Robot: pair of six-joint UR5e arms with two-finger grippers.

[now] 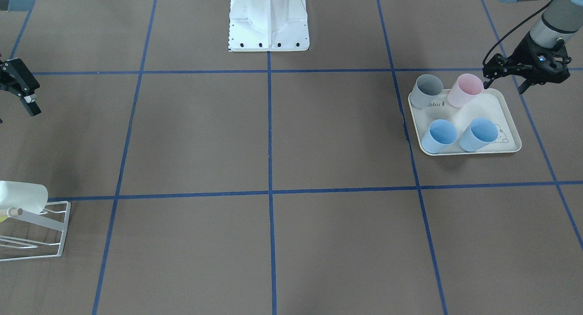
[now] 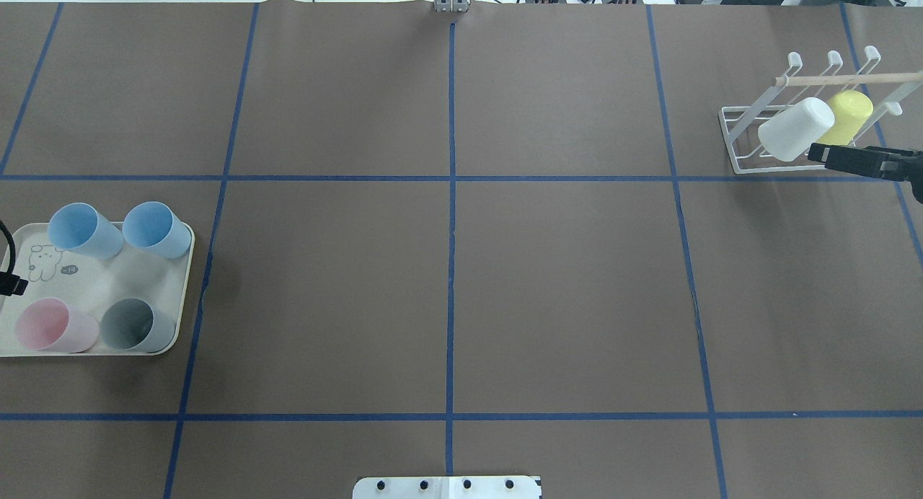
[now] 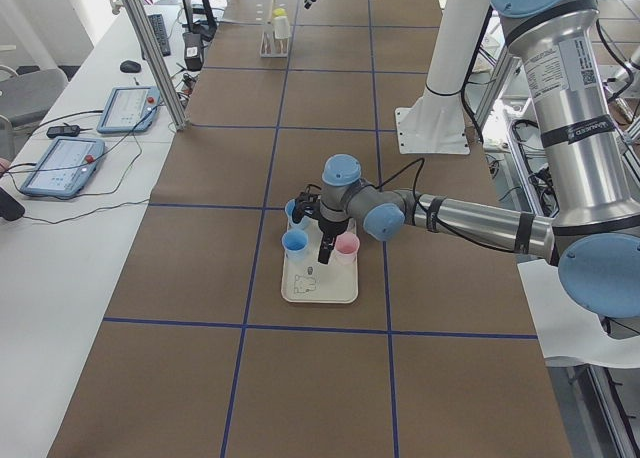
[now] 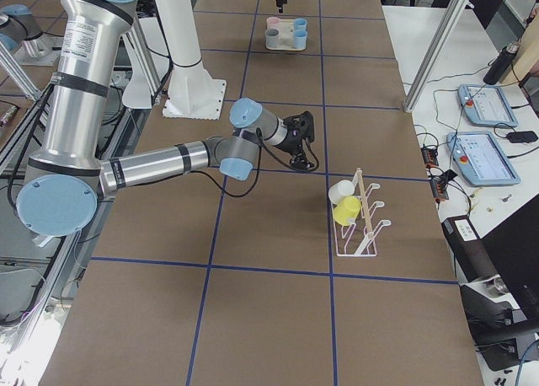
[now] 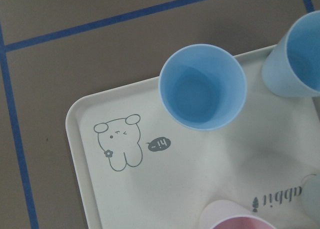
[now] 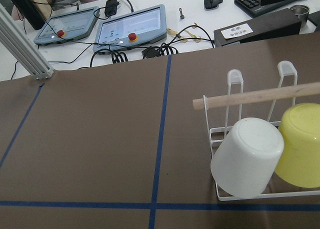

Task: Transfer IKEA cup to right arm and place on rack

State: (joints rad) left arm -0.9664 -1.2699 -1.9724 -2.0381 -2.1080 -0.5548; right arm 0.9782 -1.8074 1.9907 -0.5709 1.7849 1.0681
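Observation:
Two blue cups [image 1: 439,136] [image 1: 478,134], a pink cup [image 1: 465,90] and a grey cup [image 1: 427,91] stand upright on the cream rabbit-print tray [image 1: 489,110]. My left gripper [image 1: 504,85] hovers open over the tray's edge beside the pink cup, holding nothing. The left wrist view looks straight down into a blue cup [image 5: 202,86]. The white wire rack [image 2: 743,153] with its wooden peg [image 2: 844,78] stands far across the table. My right gripper [image 2: 822,153] hangs just in front of the rack, open and holding nothing.
A white cup [image 2: 795,128] and a yellow cup [image 2: 849,115] lie tilted on the rack. The robot's white base [image 1: 268,19] sits at mid-table. Blue tape lines grid the brown table. Tablets and cables [image 6: 130,31] lie beyond the table edge behind the rack.

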